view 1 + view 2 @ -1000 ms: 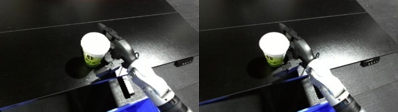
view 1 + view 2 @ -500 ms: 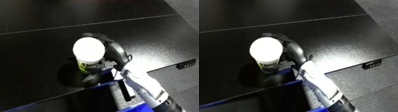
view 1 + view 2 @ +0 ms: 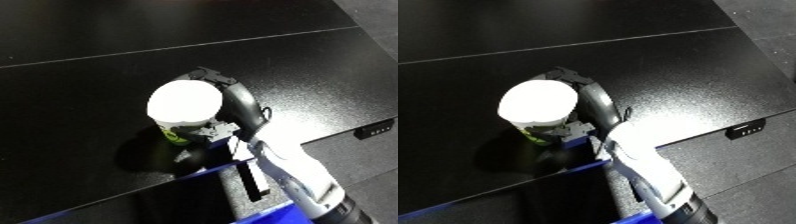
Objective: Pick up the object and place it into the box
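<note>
I have the right hand (image 3: 233, 102) wrapped around the white-lidded cup (image 3: 184, 111), its black fingers (image 3: 576, 80) curled round the far side and clasping the cup's wall. The cup, with green print low on its side, sits near the front edge of the black bench (image 3: 107, 75), just beyond the blue rim of the bin (image 3: 218, 167); I cannot tell whether its base touches the bench. My white forearm (image 3: 642, 172) reaches in from the lower right across the bin's edge.

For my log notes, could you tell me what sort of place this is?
Probably a robot test bench: a bare black tabletop, a white-lidded paper cup held by the right hand, and a blue bin edge.
</note>
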Motion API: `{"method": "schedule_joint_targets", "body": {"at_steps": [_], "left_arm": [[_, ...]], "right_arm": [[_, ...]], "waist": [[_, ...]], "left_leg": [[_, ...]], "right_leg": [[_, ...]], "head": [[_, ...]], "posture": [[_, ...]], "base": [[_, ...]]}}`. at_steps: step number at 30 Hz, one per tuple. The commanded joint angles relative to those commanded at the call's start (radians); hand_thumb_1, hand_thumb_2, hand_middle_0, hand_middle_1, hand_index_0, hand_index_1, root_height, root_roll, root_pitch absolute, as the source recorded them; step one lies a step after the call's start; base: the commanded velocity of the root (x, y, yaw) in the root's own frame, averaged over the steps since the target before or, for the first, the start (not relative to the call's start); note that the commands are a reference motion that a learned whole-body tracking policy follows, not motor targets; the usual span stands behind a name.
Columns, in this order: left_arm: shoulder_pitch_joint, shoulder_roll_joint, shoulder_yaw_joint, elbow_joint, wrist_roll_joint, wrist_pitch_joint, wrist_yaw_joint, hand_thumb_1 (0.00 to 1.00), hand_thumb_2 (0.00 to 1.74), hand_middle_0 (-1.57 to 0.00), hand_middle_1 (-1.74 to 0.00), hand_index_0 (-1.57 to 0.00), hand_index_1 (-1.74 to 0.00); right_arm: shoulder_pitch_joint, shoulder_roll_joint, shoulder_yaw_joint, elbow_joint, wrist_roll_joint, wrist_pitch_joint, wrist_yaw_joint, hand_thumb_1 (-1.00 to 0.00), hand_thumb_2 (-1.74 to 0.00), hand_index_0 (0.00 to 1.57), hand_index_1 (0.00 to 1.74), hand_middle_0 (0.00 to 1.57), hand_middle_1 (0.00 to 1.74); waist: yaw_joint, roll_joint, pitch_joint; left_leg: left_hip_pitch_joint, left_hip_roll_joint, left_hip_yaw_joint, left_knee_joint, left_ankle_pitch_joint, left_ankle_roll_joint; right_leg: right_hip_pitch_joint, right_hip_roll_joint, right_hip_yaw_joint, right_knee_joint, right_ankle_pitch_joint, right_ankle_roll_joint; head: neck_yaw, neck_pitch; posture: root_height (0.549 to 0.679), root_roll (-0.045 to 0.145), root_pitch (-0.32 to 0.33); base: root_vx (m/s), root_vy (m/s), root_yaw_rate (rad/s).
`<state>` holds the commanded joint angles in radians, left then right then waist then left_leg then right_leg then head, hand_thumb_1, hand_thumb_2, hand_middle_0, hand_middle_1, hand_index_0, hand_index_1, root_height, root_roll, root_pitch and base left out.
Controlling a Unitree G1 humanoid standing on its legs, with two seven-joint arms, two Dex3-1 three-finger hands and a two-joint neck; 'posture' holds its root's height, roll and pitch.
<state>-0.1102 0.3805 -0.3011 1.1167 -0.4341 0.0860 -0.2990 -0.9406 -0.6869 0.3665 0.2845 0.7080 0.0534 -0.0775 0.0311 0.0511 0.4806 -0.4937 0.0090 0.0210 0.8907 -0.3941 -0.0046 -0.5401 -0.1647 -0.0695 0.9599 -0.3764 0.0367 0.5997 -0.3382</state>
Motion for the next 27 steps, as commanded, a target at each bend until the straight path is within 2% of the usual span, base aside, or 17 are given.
{"method": "schedule_joint_targets", "body": {"at_steps": [7,13,17,20,23,27], "left_arm": [[0.029,-0.009,0.036,-0.001,0.006,-0.01,0.006,0.0,0.0,0.0,0.0,0.0,0.0],[0.05,-0.023,0.071,0.01,-0.004,-0.033,0.005,0.0,0.0,0.0,0.0,0.0,0.0],[0.061,-0.037,0.088,0.026,-0.015,-0.06,0.006,0.0,0.0,0.0,0.0,0.0,0.0],[0.062,-0.048,0.096,0.038,-0.029,-0.076,0.005,0.0,0.0,0.0,0.0,0.0,0.0],[0.061,-0.064,0.099,0.055,-0.054,-0.095,0.003,0.0,0.0,0.0,0.0,0.0,0.0],[0.065,-0.092,0.102,0.08,-0.093,-0.125,-0.006,0.0,0.0,0.0,0.0,0.0,0.0]], "right_arm": [[0.172,-0.024,-0.138,-0.25,-0.056,-0.048,-0.06,-0.7,-1.22,1.1,1.22,1.1,1.22],[0.357,-0.064,-0.286,-0.423,-0.09,-0.098,-0.099,-0.7,-1.22,1.1,1.22,1.1,1.22],[0.479,-0.075,-0.392,-0.484,-0.113,-0.155,-0.147,-0.7,-1.22,1.1,1.22,1.1,1.22],[0.561,-0.068,-0.456,-0.515,-0.125,-0.199,-0.187,-0.7,-1.22,1.1,1.22,1.1,1.22],[0.635,-0.055,-0.503,-0.533,-0.148,-0.246,-0.22,-0.7,-1.22,1.1,1.22,1.1,1.22],[0.744,-0.035,-0.568,-0.525,-0.168,-0.336,-0.231,-0.7,-1.22,1.1,1.22,1.1,1.22]], "waist": [[-0.046,-0.02,-0.008],[-0.102,-0.032,-0.014],[-0.142,-0.037,-0.017],[-0.173,-0.038,-0.015],[-0.205,-0.033,-0.01],[-0.251,-0.017,0.001]], "left_leg": [[0.017,0.016,0.01,-0.02,-0.004,0.0036],[0.039,0.033,0.03,-0.036,-0.007,0.0083],[0.057,0.044,0.052,-0.054,-0.007,0.0067],[0.075,0.05,0.072,-0.071,-0.003,0.0027],[0.1,0.055,0.094,-0.089,0.008,-0.0033],[0.146,0.053,0.12,-0.121,0.021,-0.0065]], "right_leg": [[0.013,0.0218,0.011,-0.024,0.003,0.0011],[0.026,0.0461,0.029,-0.046,0.006,-0.0045],[0.036,0.0632,0.041,-0.067,0.01,-0.0068],[0.045,0.076,0.05,-0.089,0.017,-0.0077],[0.058,0.0846,0.062,-0.112,0.024,-0.0089],[0.081,0.0963,0.082,-0.134,0.025,-0.0124]], "head": [[-0.014,0.004],[-0.036,0.011],[-0.033,0.004],[-0.025,-0.049],[-0.015,-0.112],[0.012,-0.204]], "posture": [[0.614,0.052,-0.012],[0.618,0.052,-0.009],[0.621,0.053,-0.005],[0.624,0.055,-0.001],[0.627,0.058,-0.002],[0.63,0.063,-0.01]], "base": [[-0.033,-0.015,-0.151],[-0.031,0.012,-0.222],[-0.038,0.027,-0.2],[-0.052,0.058,-0.204],[-0.043,0.101,-0.233],[-0.014,0.139,-0.248]]}}
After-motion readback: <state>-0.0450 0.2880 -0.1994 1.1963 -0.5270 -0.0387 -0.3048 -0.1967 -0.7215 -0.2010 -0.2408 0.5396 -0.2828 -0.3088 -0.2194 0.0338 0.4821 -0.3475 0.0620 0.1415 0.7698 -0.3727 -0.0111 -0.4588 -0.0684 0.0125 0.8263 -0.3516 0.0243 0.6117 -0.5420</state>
